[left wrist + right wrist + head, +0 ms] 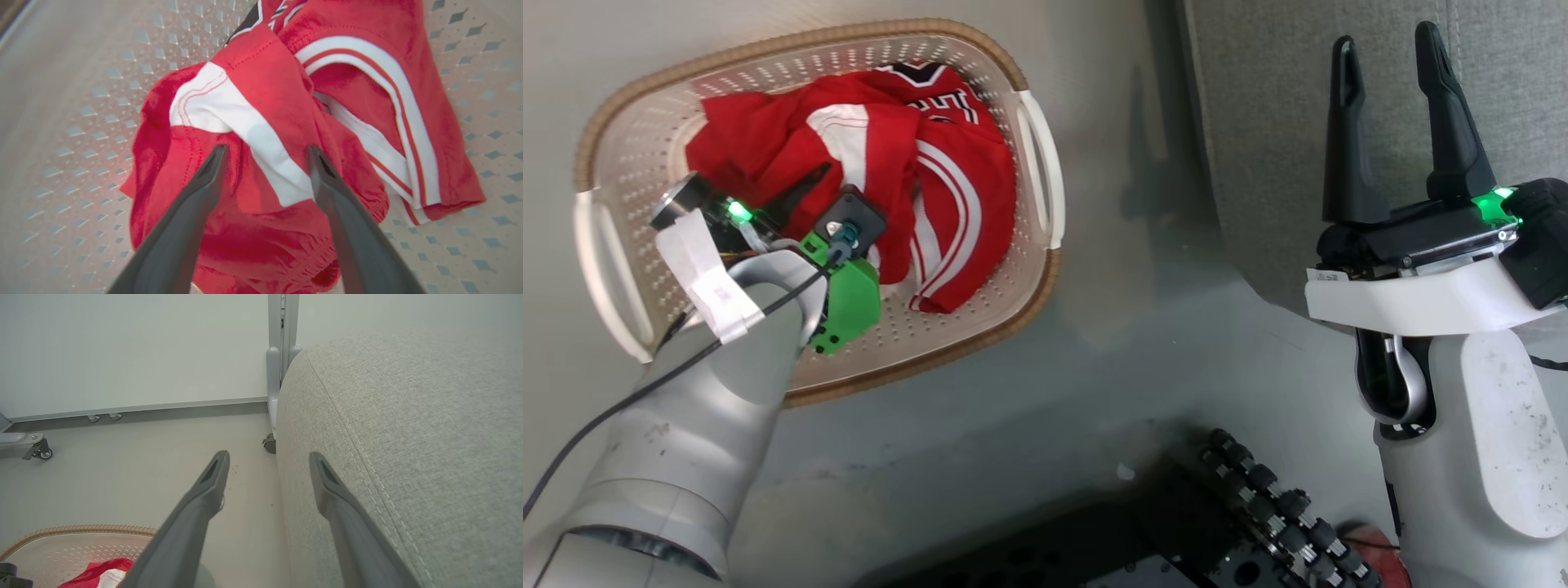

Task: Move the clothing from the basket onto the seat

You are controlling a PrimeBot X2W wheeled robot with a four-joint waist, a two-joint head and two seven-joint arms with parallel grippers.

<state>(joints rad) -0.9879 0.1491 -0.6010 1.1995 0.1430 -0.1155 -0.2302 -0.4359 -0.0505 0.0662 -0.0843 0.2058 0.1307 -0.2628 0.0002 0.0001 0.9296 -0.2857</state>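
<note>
Close left gripper [265, 151], now spread over clothing [261, 90] in basket [637, 163]. Leave right gripper [1387, 37], also spread, beside seat [408, 437].

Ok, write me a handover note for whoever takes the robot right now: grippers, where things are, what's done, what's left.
Left gripper: open, down inside the basket, its fingers either side of a fold of the clothing; not closed on it.
Right gripper: open and empty, held up by the edge of the seat.
Clothing: both red garments lie bunched in the basket, which stands beside the seat.
Done: nothing moved yet; no clothing on the part of the seat in view.
Left: close on the fold, lift, carry it to the seat, release, then repeat for whatever remains.
</note>
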